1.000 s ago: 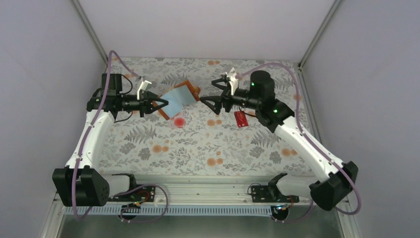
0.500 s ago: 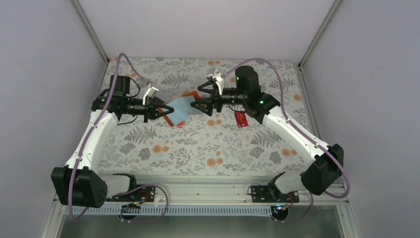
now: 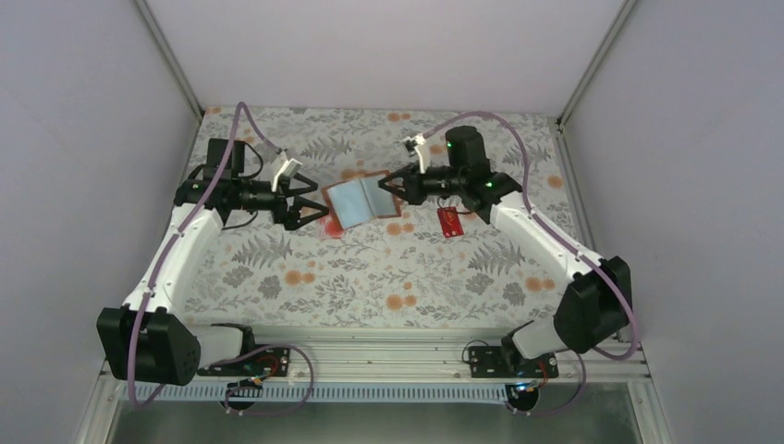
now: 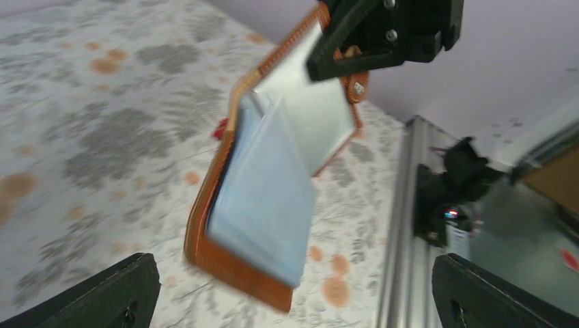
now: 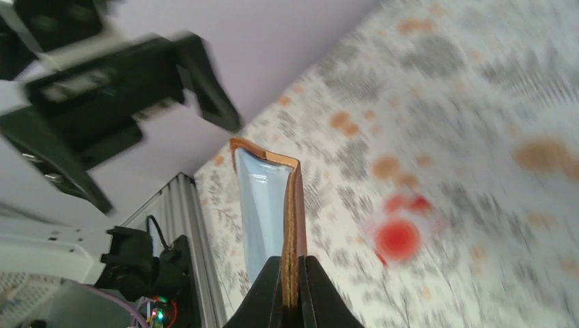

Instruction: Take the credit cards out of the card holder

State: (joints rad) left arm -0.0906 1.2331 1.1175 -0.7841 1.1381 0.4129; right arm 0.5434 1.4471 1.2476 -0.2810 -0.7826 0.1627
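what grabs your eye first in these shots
The open card holder hangs above the middle of the floral table, pinched at one edge by the right gripper, its blue-grey sleeves showing. The left gripper is open beside it. Two cards lie on the table: a red card to its right, a pale red-blotched card beneath it.

Pale card (image 5: 398,237) blurred in rt wrist view; red card (image 3: 450,222) markings too small.

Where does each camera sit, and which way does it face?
Top external: above, behind the bases, looking down on the table; whole arms, left gripper, right gripper.
Left wrist: faces the open card holder; own fingers at the bottom corners, right gripper beyond.
Right wrist: looks along the card holder's edge; own fingers pinch it, left gripper beyond.
All three share the card holder.
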